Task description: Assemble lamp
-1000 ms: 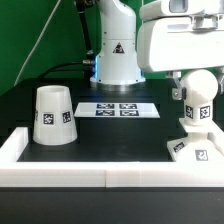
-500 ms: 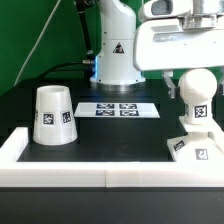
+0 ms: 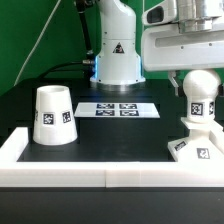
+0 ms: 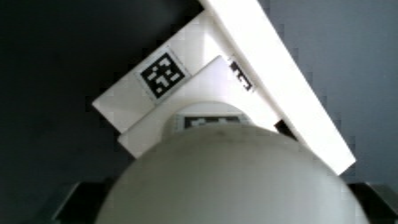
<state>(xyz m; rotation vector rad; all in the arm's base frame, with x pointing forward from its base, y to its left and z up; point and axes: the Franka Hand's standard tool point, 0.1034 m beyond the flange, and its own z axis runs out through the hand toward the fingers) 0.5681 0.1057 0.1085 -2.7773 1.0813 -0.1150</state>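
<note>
The white bulb (image 3: 200, 104) stands upright over the flat angular base (image 3: 196, 150) at the exterior view's right, its tag facing the camera. My gripper (image 3: 197, 86) comes down from above and is shut on the bulb's upper part; one finger (image 3: 178, 85) shows beside it. In the wrist view the bulb (image 4: 222, 165) fills the space between the dark fingers (image 4: 71, 205), with the tagged base (image 4: 164, 75) below it. The tapered cone shade (image 3: 52, 115) stands apart at the exterior view's left.
The marker board (image 3: 118, 108) lies at the middle back. The robot pedestal (image 3: 117, 55) with a triangle sign stands behind it. A white raised wall (image 3: 100, 176) runs along the front and up the left side; it shows in the wrist view (image 4: 267, 50) too.
My gripper has shifted slightly toward the exterior view's right, and the bulb has moved a little with it. The shade and base have not moved.
</note>
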